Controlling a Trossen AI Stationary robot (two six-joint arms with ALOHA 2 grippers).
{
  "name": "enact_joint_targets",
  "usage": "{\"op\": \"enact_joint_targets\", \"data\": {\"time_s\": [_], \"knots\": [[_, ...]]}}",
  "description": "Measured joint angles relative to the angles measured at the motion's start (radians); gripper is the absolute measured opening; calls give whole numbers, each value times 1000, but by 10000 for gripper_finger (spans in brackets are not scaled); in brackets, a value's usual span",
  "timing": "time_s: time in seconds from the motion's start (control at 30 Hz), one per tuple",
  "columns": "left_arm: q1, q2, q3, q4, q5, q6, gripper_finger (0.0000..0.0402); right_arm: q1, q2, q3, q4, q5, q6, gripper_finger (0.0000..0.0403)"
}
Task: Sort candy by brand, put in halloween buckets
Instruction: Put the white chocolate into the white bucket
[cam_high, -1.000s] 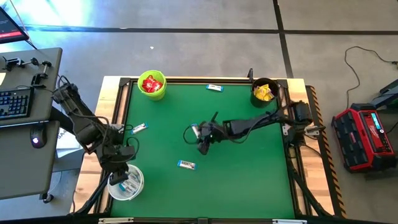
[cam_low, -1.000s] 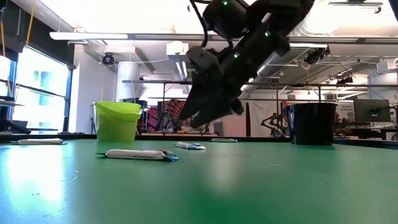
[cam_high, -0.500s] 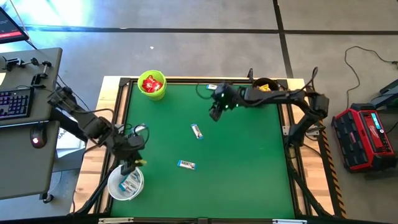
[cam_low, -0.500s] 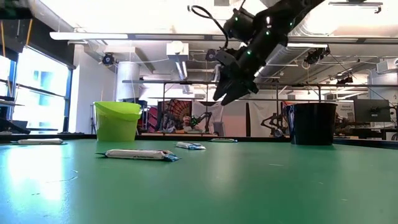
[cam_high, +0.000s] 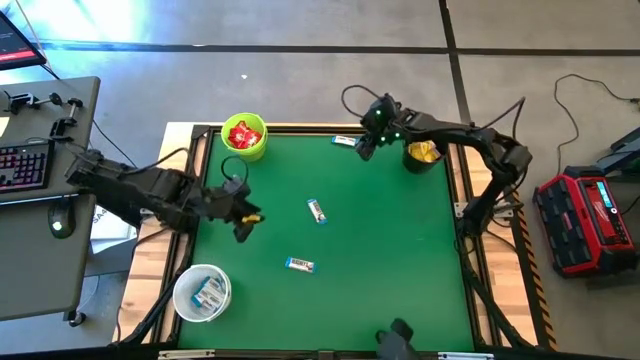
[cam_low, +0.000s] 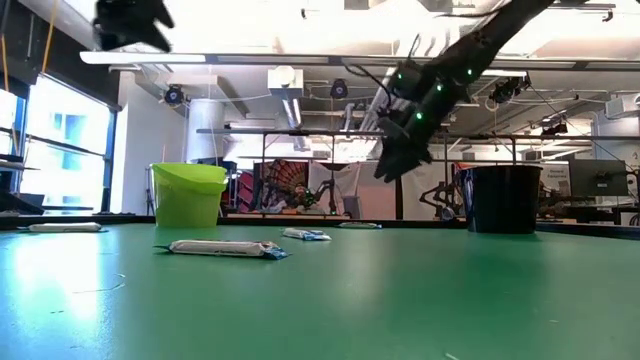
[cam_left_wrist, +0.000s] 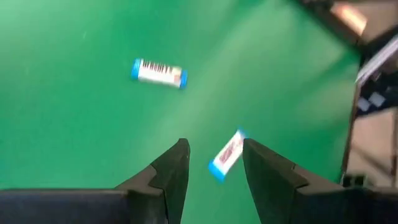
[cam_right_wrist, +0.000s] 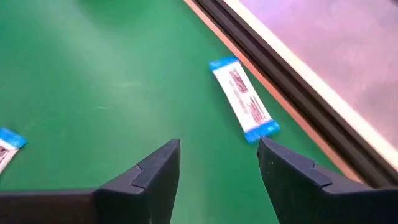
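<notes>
Wide open green bench on the right half, nothing lying there. Mid-bench, two bars lie apart with room between. Green pail and black pail block the far corners, white pail the near-left corner.

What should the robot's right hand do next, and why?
Probably drop straight down onto the white-and-blue bar by the table's far edge. The right hand hangs over the green table beside that bar, open and holding nothing, and the bar lies just ahead of its fingers. The left hand, also open, is aimed at other bars.
</notes>
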Motion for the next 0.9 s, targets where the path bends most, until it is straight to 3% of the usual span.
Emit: {"op": "enact_joint_targets", "data": {"time_s": [0.33, 0.57, 0.9], "knots": [[138, 0, 0, 109, 42, 19, 142, -93, 124, 0, 65, -45, 288, 204], [196, 0, 0, 114, 95, 69, 142, -93, 198, 0, 132, 13, 453, 204], [224, 0, 0, 112, 120, 95, 142, -92, 241, 0, 194, 12, 532, 204]]}}
